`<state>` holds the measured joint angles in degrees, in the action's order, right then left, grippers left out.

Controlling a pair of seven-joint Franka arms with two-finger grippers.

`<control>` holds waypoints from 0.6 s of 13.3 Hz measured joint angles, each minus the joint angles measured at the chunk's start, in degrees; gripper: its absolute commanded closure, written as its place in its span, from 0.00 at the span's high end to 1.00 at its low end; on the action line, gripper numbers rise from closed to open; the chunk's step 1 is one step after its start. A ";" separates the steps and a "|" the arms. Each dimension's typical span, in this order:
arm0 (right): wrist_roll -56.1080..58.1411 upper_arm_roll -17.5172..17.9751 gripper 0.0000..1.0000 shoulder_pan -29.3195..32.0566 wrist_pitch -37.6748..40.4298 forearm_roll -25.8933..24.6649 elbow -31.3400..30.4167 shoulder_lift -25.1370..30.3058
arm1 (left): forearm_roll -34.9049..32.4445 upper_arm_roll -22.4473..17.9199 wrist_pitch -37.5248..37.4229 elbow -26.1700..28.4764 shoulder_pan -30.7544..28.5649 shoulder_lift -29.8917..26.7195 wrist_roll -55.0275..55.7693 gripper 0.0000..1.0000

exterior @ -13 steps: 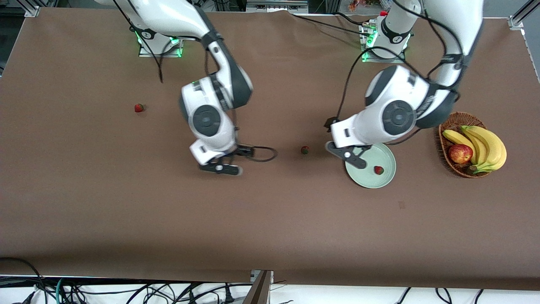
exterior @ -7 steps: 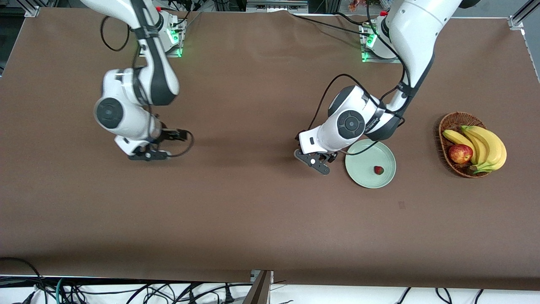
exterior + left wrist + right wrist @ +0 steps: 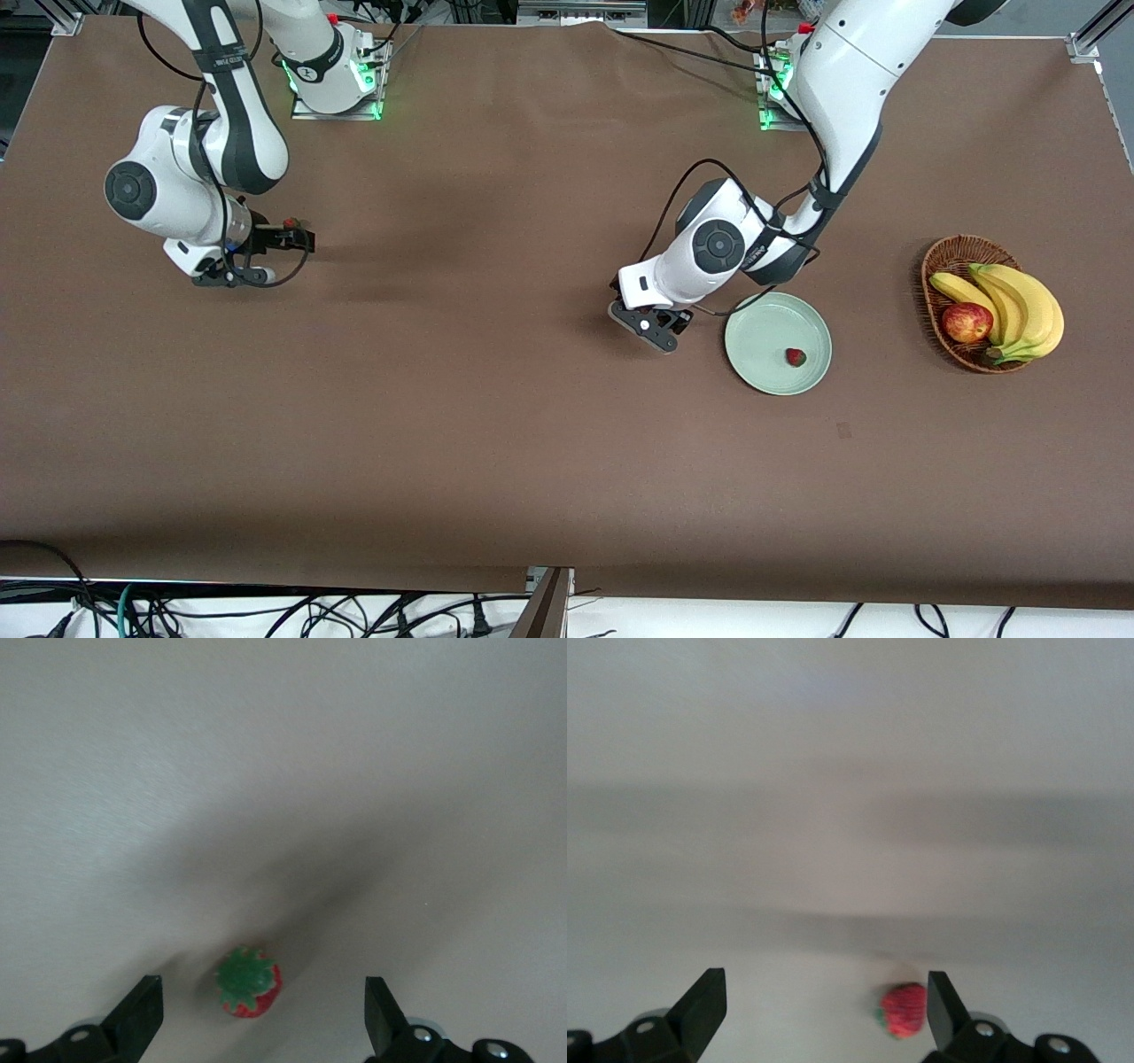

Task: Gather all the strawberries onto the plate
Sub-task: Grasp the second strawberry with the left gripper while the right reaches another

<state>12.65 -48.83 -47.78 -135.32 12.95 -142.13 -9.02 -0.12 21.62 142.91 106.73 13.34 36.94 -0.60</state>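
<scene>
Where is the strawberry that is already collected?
In the front view, the strawberry lies on the green plate, toward the left arm's end of the table, beside the fruit basket.

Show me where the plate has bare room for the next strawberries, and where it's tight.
The plate is bare except for one strawberry toward its basket side. Its rim toward the open left gripper is free. Tight spot: that gripper sits beside the rim over a second strawberry. The open right gripper is over another strawberry.
</scene>
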 measured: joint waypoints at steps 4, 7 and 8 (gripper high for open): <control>1.17 -1.03 0.98 -0.29 -14.62 0.00 -11.28 0.18 | -4.88 -0.14 0.34 0.10 0.36 0.85 0.52 0.17; 1.17 -1.03 0.72 -0.39 -18.32 -0.01 -13.47 -0.31 | -6.78 -0.17 0.52 0.10 0.44 1.16 1.09 0.00; 1.17 -1.03 0.60 -0.40 -18.51 -0.01 -13.54 -0.38 | -6.78 -0.21 0.62 0.10 0.44 1.17 1.09 0.00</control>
<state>13.82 -49.86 -48.18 -153.83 12.94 -155.67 -9.40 -6.90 21.40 143.53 106.83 13.78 38.11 0.49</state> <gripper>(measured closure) 0.141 0.568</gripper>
